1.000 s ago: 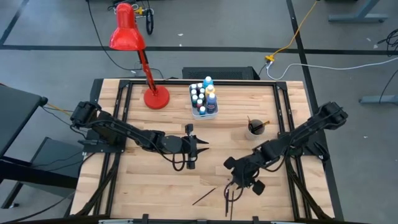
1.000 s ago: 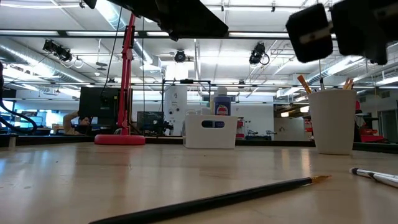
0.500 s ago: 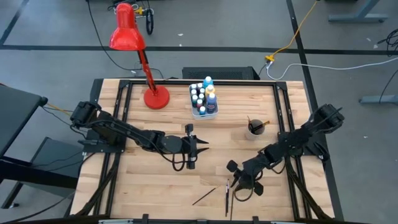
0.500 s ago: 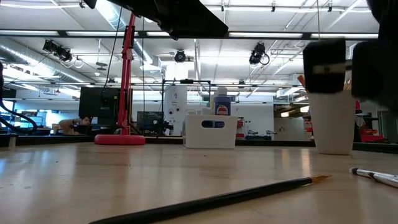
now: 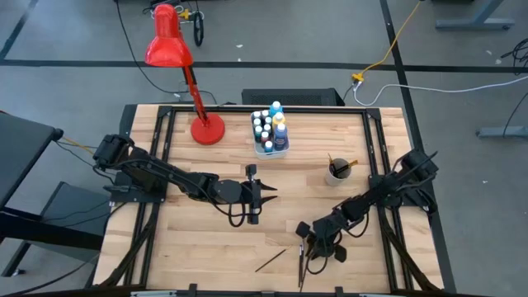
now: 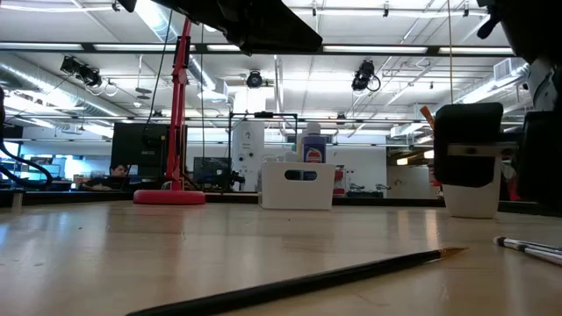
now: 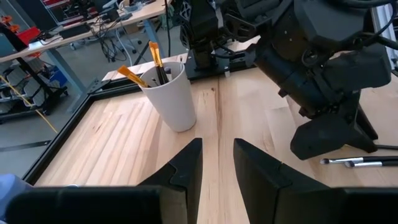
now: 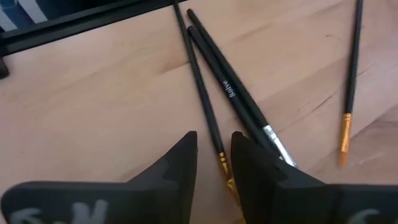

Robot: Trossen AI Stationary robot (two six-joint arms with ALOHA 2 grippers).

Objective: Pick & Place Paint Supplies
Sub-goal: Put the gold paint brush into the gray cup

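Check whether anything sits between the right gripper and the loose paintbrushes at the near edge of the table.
Nothing visible does. The right gripper hangs directly over the cluster of thin dark-handled paintbrushes lying on the bare wooden table, fingers pointed down at them with a narrow gap. The left gripper waits mid-table, well clear.

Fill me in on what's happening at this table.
The robot is sorting paint supplies. The right claw hangs low over a cluster of loose paintbrushes at the table's front edge, lined up on one but gripping nothing yet. The left claw waits mid-table, holding nothing. A white cup already holds some brushes, and the paint bottles stand in a white tub beside the red lamp.
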